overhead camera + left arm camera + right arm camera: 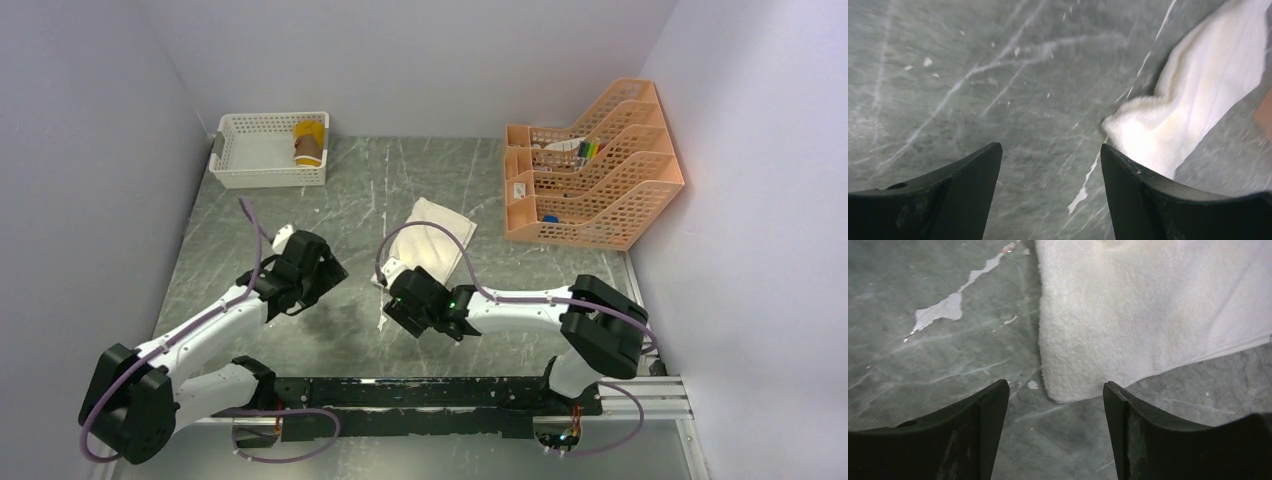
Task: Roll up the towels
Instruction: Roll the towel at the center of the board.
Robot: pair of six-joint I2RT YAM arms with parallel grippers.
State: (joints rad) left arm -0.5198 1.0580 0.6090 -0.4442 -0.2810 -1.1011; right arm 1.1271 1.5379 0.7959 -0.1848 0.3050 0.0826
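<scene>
near the bases, the left gripper (1050,150) and right gripper (1055,387) each hold their 2 black fingers apart over the grey veined tabletop (350,190), gripping nothing. the fluffy cream towel (1148,315) lies flat and slightly rumpled mid-table, its rounded near corner just beyond the right gripper's gap. far left, the mustard-yellow and brown towel (309,143) sits rolled into a cylinder in the white lattice plastic basket (262,181); a peach mesh file rack (600,200) stands far right.

1. Cream towel (1148,315): fluffy looped cloth, matt.
2. Table (973,75): smooth grey marbled top with a faint sheen and white chipped patches.
3. Fingers (963,440): matt black plastic.
4. Basket (265,176), upper left: white lattice plastic.
5. Rack (610,205), upper right: orange perforated plastic.
</scene>
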